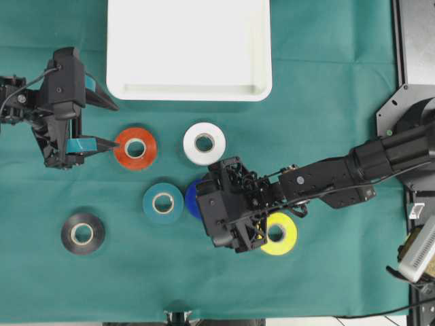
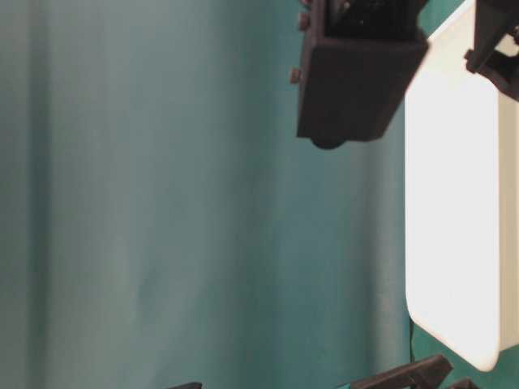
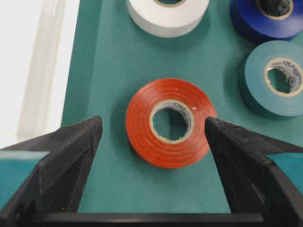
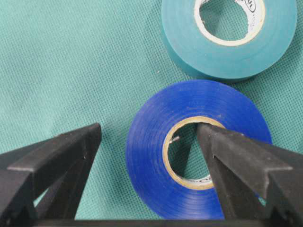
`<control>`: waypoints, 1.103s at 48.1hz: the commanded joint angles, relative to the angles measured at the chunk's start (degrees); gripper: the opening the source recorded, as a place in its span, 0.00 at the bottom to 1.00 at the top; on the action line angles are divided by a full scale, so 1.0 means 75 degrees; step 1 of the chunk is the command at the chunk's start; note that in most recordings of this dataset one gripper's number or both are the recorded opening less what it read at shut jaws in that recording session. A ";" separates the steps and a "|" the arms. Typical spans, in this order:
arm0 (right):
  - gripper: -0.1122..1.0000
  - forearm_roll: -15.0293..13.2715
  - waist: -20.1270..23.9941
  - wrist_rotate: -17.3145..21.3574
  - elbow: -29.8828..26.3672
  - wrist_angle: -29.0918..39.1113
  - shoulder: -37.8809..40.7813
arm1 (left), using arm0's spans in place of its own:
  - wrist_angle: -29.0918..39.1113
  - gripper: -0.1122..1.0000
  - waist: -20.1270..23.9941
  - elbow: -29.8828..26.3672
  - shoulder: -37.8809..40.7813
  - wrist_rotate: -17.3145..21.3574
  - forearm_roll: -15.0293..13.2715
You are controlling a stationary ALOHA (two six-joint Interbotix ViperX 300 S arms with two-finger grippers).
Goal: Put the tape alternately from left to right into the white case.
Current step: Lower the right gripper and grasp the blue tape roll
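The white case [image 1: 190,94] lies at the back middle with nothing in it, and it also shows at the left edge [image 3: 28,61] of the left wrist view. On the green cloth lie red [image 1: 135,147], white [image 1: 204,142], teal [image 1: 163,202], yellow [image 1: 280,233] and black [image 1: 82,233] tape rolls. A blue roll [image 1: 191,198] is half hidden under the right arm. My left gripper [image 3: 152,124] is open, its fingers level with the near half of the red roll [image 3: 170,122] and not touching it. My right gripper [image 4: 149,128] is open astride the blue roll's [image 4: 156,156] wall, with one finger in the core.
A grey metal plate [image 1: 414,41] and the arm base stand at the right edge. The teal roll [image 4: 227,42] lies close beyond the blue one. In the table-level view a dark arm housing [image 2: 357,73] hangs before the white case [image 2: 454,203].
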 commanded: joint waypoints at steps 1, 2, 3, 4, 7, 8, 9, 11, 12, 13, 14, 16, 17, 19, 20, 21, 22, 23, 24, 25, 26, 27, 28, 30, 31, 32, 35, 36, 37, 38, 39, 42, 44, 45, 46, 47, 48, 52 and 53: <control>0.75 0.0000 -0.0023 0.0105 -0.0059 0.0059 -0.0047 | -0.0023 0.94 0.0012 -0.0070 -0.0070 -0.0012 -0.0012; 0.71 -0.0012 -0.0023 0.0117 -0.0070 0.0059 -0.0047 | -0.0023 0.94 0.0000 -0.0070 -0.0082 -0.0012 -0.0012; 0.67 -0.0012 -0.0023 0.0129 -0.0070 0.0059 -0.0047 | -0.0023 0.94 0.0000 -0.0070 -0.0082 -0.0012 -0.0012; 0.61 0.0000 -0.0023 0.0129 -0.0070 0.0059 -0.0059 | -0.0023 0.94 0.0012 -0.0070 -0.0070 -0.0012 -0.0012; 0.46 0.0000 -0.0023 0.0129 -0.0082 0.0070 -0.0059 | -0.0035 0.94 0.0000 -0.0070 -0.0082 -0.0012 -0.0012; 0.41 -0.0012 -0.0023 0.0129 -0.0082 0.0082 -0.0059 | -0.0023 0.94 0.0012 -0.0070 -0.0082 -0.0012 -0.0012; 0.36 0.0000 -0.0023 0.0129 -0.0082 0.0094 -0.0070 | -0.0023 0.94 0.0012 -0.0070 -0.0070 -0.0012 -0.0012; 0.27 -0.0012 -0.0023 0.0129 -0.0082 0.0105 -0.0070 | -0.0023 0.94 0.0012 -0.0070 -0.0082 -0.0012 -0.0012; 0.23 -0.0012 -0.0023 0.0129 -0.0082 0.0117 -0.0082 | -0.0023 0.94 0.0000 -0.0070 -0.0082 -0.0012 -0.0012; 0.20 -0.0012 -0.0035 0.0129 -0.0082 0.0129 -0.0094 | -0.0035 0.94 0.0012 -0.0070 -0.0082 -0.0012 -0.0012; 0.17 0.0000 -0.0023 0.0129 -0.0094 0.0141 -0.0105 | -0.0023 0.94 0.0000 -0.0070 -0.0082 -0.0012 -0.0012; 0.15 -0.0012 -0.0023 0.0129 -0.0094 0.0141 -0.0117 | -0.0023 0.94 0.0000 -0.0070 -0.0082 -0.0012 -0.0012; 0.15 -0.0012 -0.0023 0.0129 -0.0094 0.0141 -0.0129 | -0.0035 0.94 0.0000 -0.0070 -0.0082 -0.0012 -0.0012; 0.15 0.0000 -0.0023 0.0129 -0.0094 0.0141 -0.0141 | -0.0035 0.94 0.0000 -0.0070 -0.0082 -0.0012 -0.0012; 0.15 0.0000 -0.0023 0.0129 -0.0082 0.0141 -0.0152 | -0.0035 0.94 0.0000 -0.0070 -0.0082 -0.0012 -0.0012; 0.15 -0.0012 -0.0023 0.0129 -0.0094 0.0141 -0.0164 | -0.0035 0.94 0.0000 -0.0070 -0.0082 -0.0012 -0.0012; 0.15 -0.0012 -0.0023 0.0129 -0.0094 0.0141 -0.0152 | -0.0035 0.94 0.0012 -0.0070 -0.0082 -0.0012 -0.0012; 0.15 -0.0012 -0.0023 0.0129 -0.0082 0.0141 -0.0152 | -0.0035 0.94 0.0000 -0.0070 -0.0082 -0.0012 -0.0012; 0.15 -0.0012 -0.0023 0.0129 -0.0082 0.0141 -0.0164 | -0.0035 0.94 0.0000 -0.0070 -0.0082 -0.0012 -0.0012; 0.15 -0.0012 -0.0023 0.0129 -0.0094 0.0141 -0.0164 | -0.0035 0.94 0.0000 -0.0070 -0.0094 -0.0012 -0.0012; 0.15 0.0000 -0.0023 0.0129 -0.0094 0.0141 -0.0164 | -0.0035 0.94 0.0000 -0.0070 -0.0094 -0.0012 -0.0012; 0.15 -0.0012 -0.0023 0.0129 -0.0094 0.0141 -0.0164 | -0.0035 0.94 0.0000 -0.0070 -0.0082 -0.0012 -0.0012; 0.15 -0.0012 -0.0023 0.0129 -0.0082 0.0141 -0.0164 | -0.0035 0.94 0.0012 -0.0070 -0.0082 -0.0012 -0.0012; 0.15 0.0000 -0.0023 0.0141 -0.0094 0.0141 -0.0187 | -0.0035 0.94 0.0012 -0.0070 -0.0082 -0.0012 -0.0012; 0.15 -0.0012 -0.0023 0.0141 -0.0094 0.0141 -0.0199 | -0.0035 0.94 0.0000 -0.0070 -0.0082 -0.0012 -0.0012; 0.15 0.0000 -0.0023 0.0141 -0.0094 0.0141 -0.0223 | -0.0035 0.94 0.0000 -0.0070 -0.0082 -0.0012 -0.0012; 0.15 -0.0012 0.0023 0.0141 -0.0141 0.0141 -0.0316 | -0.0035 0.94 0.0000 -0.0070 -0.0082 -0.0012 -0.0012; 0.15 -0.0012 0.0047 0.0141 -0.0152 0.0141 -0.0363 | -0.0035 0.94 0.0000 -0.0070 -0.0082 -0.0012 -0.0012; 0.15 -0.0012 0.0070 0.0141 -0.0164 0.0141 -0.0410 | -0.0035 0.94 0.0000 -0.0070 -0.0082 -0.0012 -0.0012; 0.15 0.0000 0.0094 0.0141 -0.0176 0.0141 -0.0469 | -0.0035 0.94 0.0012 -0.0070 -0.0082 -0.0012 -0.0012; 0.15 -0.0012 0.0129 0.0141 -0.0188 0.0141 -0.0516 | -0.0035 0.94 0.0012 -0.0070 -0.0094 -0.0012 -0.0012; 0.14 -0.0012 0.0211 0.0141 -0.0211 0.0141 -0.0703 | -0.0035 0.94 0.0000 -0.0070 -0.0082 -0.0012 -0.0012; 0.13 -0.0012 0.0270 0.0141 -0.0211 0.0141 -0.0820 | -0.0035 0.94 0.0000 -0.0070 -0.0082 -0.0012 -0.0012; 0.13 0.0000 0.0293 0.0141 -0.0199 0.0152 -0.0867 | -0.0035 0.94 0.0000 -0.0070 -0.0082 -0.0012 -0.0012; 0.13 -0.0012 0.0316 0.0141 -0.0211 0.0141 -0.0926 | -0.0035 0.94 0.0000 -0.0070 -0.0094 -0.0012 -0.0012; 0.13 0.0000 0.0340 0.0141 -0.0211 0.0141 -0.0973 | -0.0035 0.94 0.0000 -0.0070 -0.0094 -0.0012 -0.0012; 0.13 -0.0012 0.0363 0.0141 -0.0211 0.0141 -0.1031 | -0.0035 0.94 0.0000 -0.0070 -0.0094 -0.0012 -0.0012; 0.13 -0.0012 0.0457 0.0141 -0.0211 0.0164 -0.1219 | -0.0035 0.94 0.0012 -0.0070 -0.0094 -0.0012 -0.0012; 0.13 -0.0012 0.0469 0.0141 -0.0199 0.0176 -0.1254 | -0.0035 0.94 0.0000 -0.0070 -0.0094 -0.0012 -0.0012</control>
